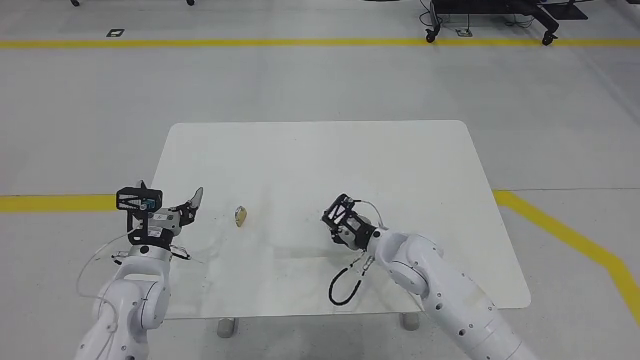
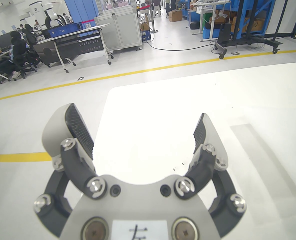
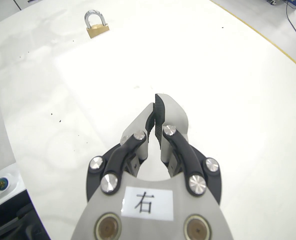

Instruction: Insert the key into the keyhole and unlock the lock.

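A small brass padlock [image 1: 240, 216] with a silver shackle stands on the white table [image 1: 400, 160], left of centre. In the right wrist view the padlock [image 3: 96, 29] stands upright, well ahead of my right gripper [image 3: 155, 103]. That gripper is shut, its ribbed pads pressed together, and I see nothing sticking out between them. It hovers low over the table, right of the padlock, as the right gripper [image 1: 330, 213] in the top view. My left gripper [image 2: 137, 111] is open with nothing between its fingers. It hangs at the table's left edge, left of the padlock, as the left gripper [image 1: 172, 200] from above.
Bare tabletop [image 3: 200, 58] stretches between the right gripper and the padlock, with a few dark specks. A black cable loop [image 1: 345, 285] hangs by the right arm near the table's front edge. Floor with yellow lines surrounds the table.
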### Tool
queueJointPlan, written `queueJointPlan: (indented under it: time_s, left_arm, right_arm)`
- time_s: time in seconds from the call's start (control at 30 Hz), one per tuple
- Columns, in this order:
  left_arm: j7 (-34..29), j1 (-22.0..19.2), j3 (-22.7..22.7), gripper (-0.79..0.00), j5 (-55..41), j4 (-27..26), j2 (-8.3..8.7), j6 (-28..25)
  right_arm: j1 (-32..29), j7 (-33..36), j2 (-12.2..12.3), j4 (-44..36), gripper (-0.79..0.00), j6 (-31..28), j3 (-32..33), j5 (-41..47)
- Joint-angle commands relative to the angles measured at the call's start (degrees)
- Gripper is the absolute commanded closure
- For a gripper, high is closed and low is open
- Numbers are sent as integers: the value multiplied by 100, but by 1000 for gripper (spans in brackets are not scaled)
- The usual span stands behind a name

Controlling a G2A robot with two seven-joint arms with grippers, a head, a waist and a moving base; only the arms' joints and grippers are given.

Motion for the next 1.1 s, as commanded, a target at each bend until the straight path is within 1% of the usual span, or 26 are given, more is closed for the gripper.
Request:
queueJointPlan:
  time_s: [0.0, 0.1, 0.53, 0.6, 0.67, 0.77, 0.83, 0.93, 1.07]
  left_arm:
    - [0, 0, 0, -785, 0, 0, 0, 0]
    - [0, 0, 0, -785, 0, 0, 0, 0]
    - [0, 0, 0, -785, 0, 0, 0, 0]
    - [87, 52, 24, -785, 365, -130, 13, -69]
    - [45, 152, 149, -785, 524, -432, 19, -331]
    - [-207, 210, 315, -785, 639, -895, 33, -829]
    - [-332, 187, 493, -785, 1062, -1075, 43, -976]
    - [-459, 70, 924, -785, 1561, -1067, 16, -878]
    - [-472, -103, 1510, -785, 2134, -882, -28, -788]
  right_arm:
    - [16, 119, 4, 48, 0, -113, -35, -40]
    - [36, 222, 7, 89, 0, -209, -48, -31]
    - [36, 222, 7, 89, 0, -209, -48, -31]
    - [36, 222, 7, 89, 0, -209, -48, -31]
    - [7, 226, 10, 194, 0, -211, -58, -49]
    - [38, 129, 3, 268, 0, -271, -82, -26]
    - [76, 39, -1, 296, 0, -332, -93, -23]
    - [124, -39, -8, 266, 0, -361, -116, -60]
    - [110, -176, 4, 150, 0, -422, -65, -33]
